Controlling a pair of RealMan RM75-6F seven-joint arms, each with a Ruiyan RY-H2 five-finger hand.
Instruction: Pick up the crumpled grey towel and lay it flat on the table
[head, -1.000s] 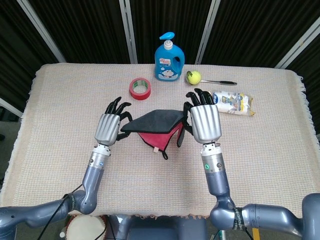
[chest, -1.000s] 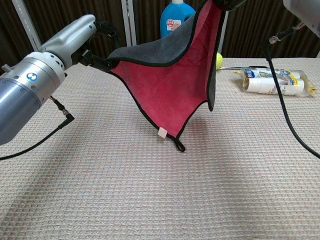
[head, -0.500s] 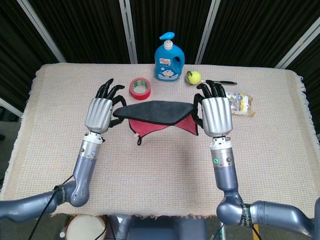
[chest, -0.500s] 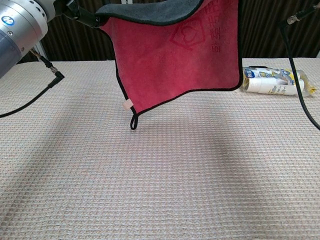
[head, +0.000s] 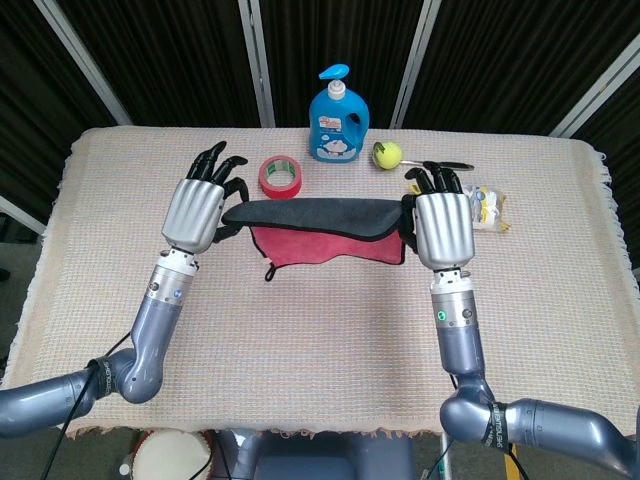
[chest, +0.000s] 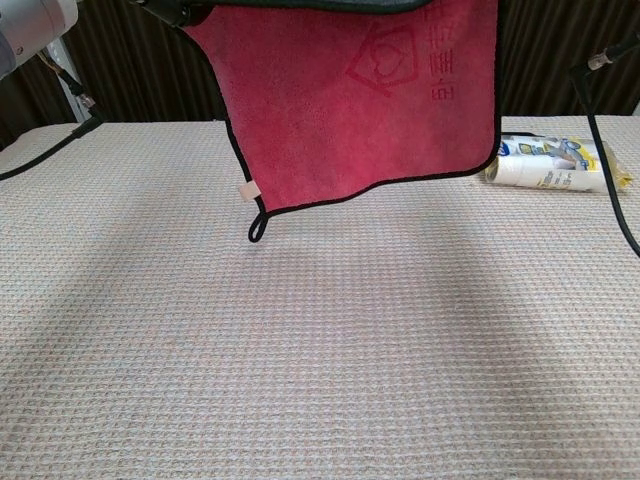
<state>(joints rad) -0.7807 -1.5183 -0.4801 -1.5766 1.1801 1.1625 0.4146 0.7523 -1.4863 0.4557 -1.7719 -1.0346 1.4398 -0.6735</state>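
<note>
The towel (head: 318, 222) is grey on one face and red on the other, with a black hem and a small loop at one corner. It hangs spread out above the table, stretched between my two hands. My left hand (head: 197, 208) grips its left top corner and my right hand (head: 441, 228) grips its right top corner. In the chest view the red face of the towel (chest: 355, 95) hangs down like a curtain, its lower edge just clear of the table. Only a sliver of the left arm (chest: 30, 25) shows in the chest view; the right hand is out of that frame.
At the back of the woven cloth-covered table (head: 320, 330) stand a blue pump bottle (head: 337, 118), a red tape roll (head: 281, 176) and a yellow-green ball (head: 387, 154) on a spoon. A white packet (head: 487, 207) lies beside my right hand, also the packet (chest: 555, 165) in the chest view.
Both hands have moved apart and the left has lifted, pulling the towel from a sagging triangle into a wide taut sheet. Its lower edge has risen off the table.
</note>
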